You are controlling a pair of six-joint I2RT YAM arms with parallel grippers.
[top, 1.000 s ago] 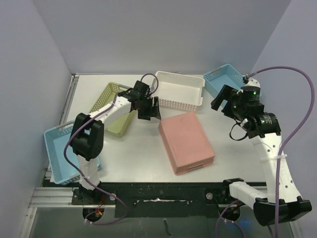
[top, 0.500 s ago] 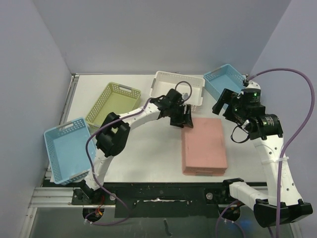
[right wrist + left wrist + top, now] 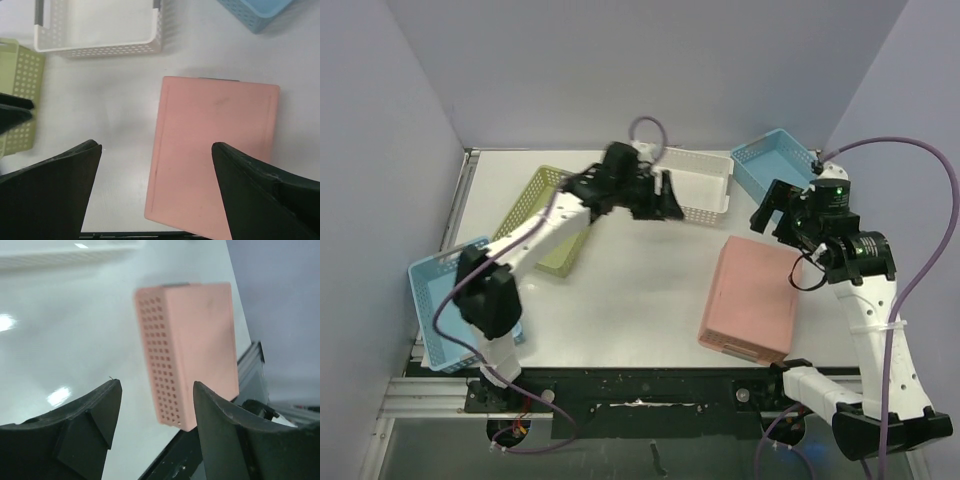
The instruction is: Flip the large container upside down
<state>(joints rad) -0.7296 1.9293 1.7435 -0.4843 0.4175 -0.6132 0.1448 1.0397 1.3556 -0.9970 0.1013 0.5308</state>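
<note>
Since a second ago the container [image 3: 752, 300] has slid from the middle of the surface [image 3: 620, 290] to its right near part and has turned, so that its long side now runs roughly front to back. The left gripper [image 3: 665, 197], half a second ago right beside the container, has swung back toward the far side. The right gripper [image 3: 772, 208] has hardly shifted.

From the top, the container lies bottom up, its flat pink base showing, with its near end at the surface's front edge. The right gripper hangs just past its far end, jaws spread, holding nothing. The left gripper is blurred; it sits over the left part of the white basket [image 3: 700, 170], well apart from the container. A green basket [image 3: 542, 205] lies partly under the left arm. One blue basket [image 3: 445, 300] sits at the left edge and another blue one [image 3: 775, 160] at the far right corner.

From the left wrist, the left gripper [image 3: 156, 390] has its two dark fingers [image 3: 90, 425] wide apart with nothing between them. Beyond them the container [image 3: 195, 340] rests on the glossy surface [image 3: 65, 340], its perforated side wall facing the camera.

From the right wrist, the right gripper [image 3: 156, 147] looks slantwise down, fingers [image 3: 55, 185] far apart and empty. The container [image 3: 220, 140] lies below, its flat base up. The white basket [image 3: 100, 50] stands beyond it, apart from it. The green basket [image 3: 17, 100] is at the left edge and a blue basket [image 3: 260, 12] at the top right.
</note>
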